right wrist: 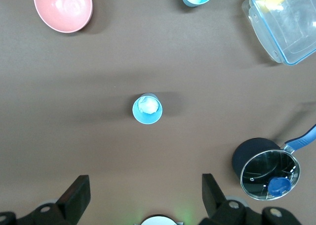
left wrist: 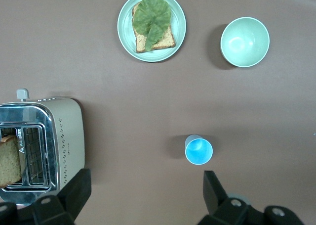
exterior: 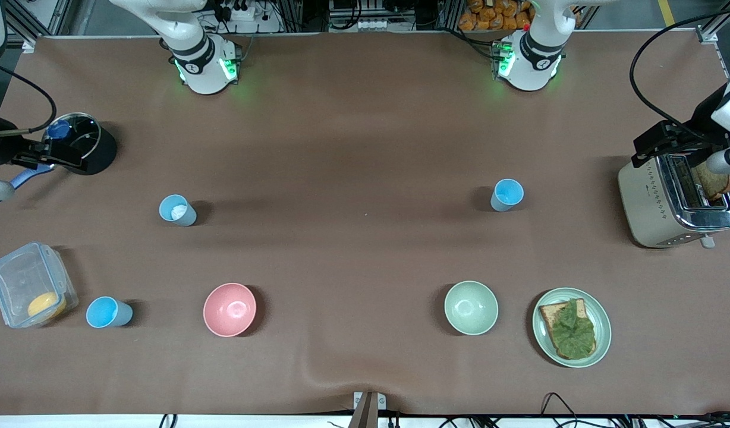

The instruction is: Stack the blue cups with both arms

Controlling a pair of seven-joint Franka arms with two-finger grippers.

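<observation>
A grey-blue cup (exterior: 178, 210) with a white bit inside stands upright toward the right arm's end; it also shows in the right wrist view (right wrist: 147, 109). A sky-blue cup (exterior: 507, 194) stands upright toward the left arm's end and shows in the left wrist view (left wrist: 198, 150). A third blue cup (exterior: 108, 312) stands nearer the front camera, beside the plastic box. My left gripper (left wrist: 145, 179) is open and empty, high over bare table between the toaster and the sky-blue cup. My right gripper (right wrist: 144, 182) is open and empty, high over bare table between its base and the grey-blue cup.
A pink bowl (exterior: 229, 309) and a pale green bowl (exterior: 471, 307) sit near the front. A plate (exterior: 603, 333) holds toast with lettuce. A toaster (exterior: 650, 202) holds a bread slice. A black pot (exterior: 100, 151) with a glass lid and a clear box (exterior: 20, 279) stand at the right arm's end.
</observation>
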